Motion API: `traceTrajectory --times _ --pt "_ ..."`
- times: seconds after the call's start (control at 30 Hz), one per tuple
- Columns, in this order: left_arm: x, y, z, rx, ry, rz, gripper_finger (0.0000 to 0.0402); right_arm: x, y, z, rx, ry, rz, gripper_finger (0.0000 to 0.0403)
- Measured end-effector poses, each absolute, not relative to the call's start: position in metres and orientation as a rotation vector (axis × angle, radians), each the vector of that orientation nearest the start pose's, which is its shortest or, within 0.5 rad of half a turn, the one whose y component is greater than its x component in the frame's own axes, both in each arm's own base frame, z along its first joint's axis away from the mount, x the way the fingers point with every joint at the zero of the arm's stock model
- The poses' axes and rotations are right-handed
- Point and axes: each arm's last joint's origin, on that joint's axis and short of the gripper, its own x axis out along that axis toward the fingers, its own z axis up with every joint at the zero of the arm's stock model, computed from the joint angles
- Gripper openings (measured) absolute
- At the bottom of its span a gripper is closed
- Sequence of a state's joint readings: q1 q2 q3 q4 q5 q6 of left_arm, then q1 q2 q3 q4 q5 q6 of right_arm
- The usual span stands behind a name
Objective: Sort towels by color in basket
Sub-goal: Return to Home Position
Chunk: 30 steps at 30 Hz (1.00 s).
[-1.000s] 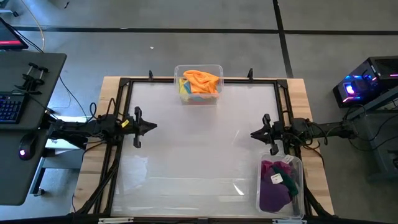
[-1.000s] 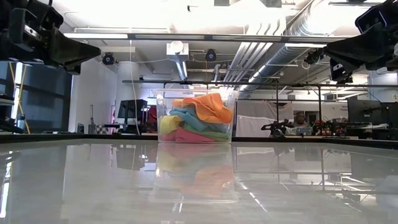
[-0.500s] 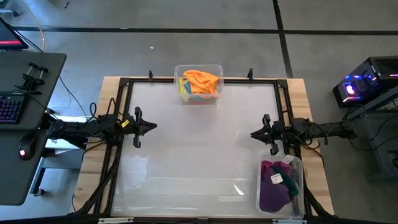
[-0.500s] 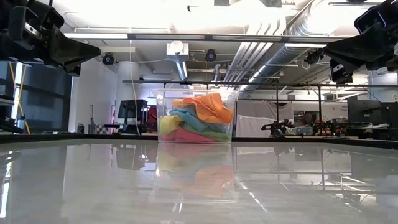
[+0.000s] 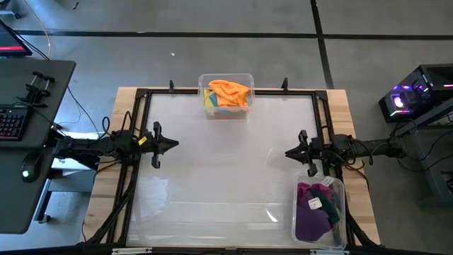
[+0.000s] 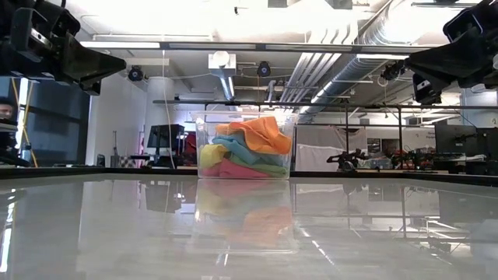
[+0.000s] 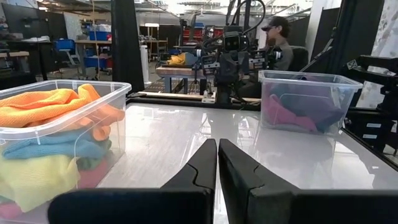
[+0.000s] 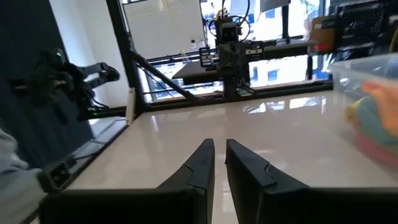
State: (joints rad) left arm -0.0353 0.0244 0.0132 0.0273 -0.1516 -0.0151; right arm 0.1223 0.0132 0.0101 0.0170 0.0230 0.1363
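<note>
A clear bin (image 5: 226, 95) at the table's far edge holds orange, yellow, teal and pink towels, with the orange towel (image 6: 261, 132) on top. The left wrist view shows the same bin (image 7: 56, 137). A second clear bin (image 5: 318, 210) at the near right corner holds purple, magenta and dark green towels. I see no grey towel. My left gripper (image 5: 175, 144) hovers shut over the table's left side and holds nothing (image 7: 217, 144). My right gripper (image 5: 287, 151) hovers over the right side, its fingers a narrow slit apart and holding nothing (image 8: 219, 144).
The glossy white tabletop (image 5: 226, 170) lies bare between the two grippers. A black frame (image 5: 141, 99) runs along its edges. A desk with a keyboard (image 5: 14, 120) stands off the left side. A seated person (image 7: 277, 40) shows beyond the table in the left wrist view.
</note>
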Motion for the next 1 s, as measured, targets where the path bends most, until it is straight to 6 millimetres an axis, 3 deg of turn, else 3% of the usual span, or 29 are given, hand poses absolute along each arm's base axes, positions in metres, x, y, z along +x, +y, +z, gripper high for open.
traceTrajectory --times 0.23,0.4,1.0 --pt "0.0982 0.0009 0.1687 -0.016 -0.017 0.116 0.0007 0.0972 0.0118 0.1674 0.209 -0.001 0.116 0.0033" --pt "0.0982 0.0009 0.1687 -0.016 -0.017 0.116 0.0007 0.0972 0.0118 0.1674 0.205 0.000 0.116 0.0004" --pt "0.0982 0.0009 0.1687 -0.016 -0.017 0.116 0.0007 0.0972 0.0115 0.1674 0.202 -0.001 0.108 0.0014"
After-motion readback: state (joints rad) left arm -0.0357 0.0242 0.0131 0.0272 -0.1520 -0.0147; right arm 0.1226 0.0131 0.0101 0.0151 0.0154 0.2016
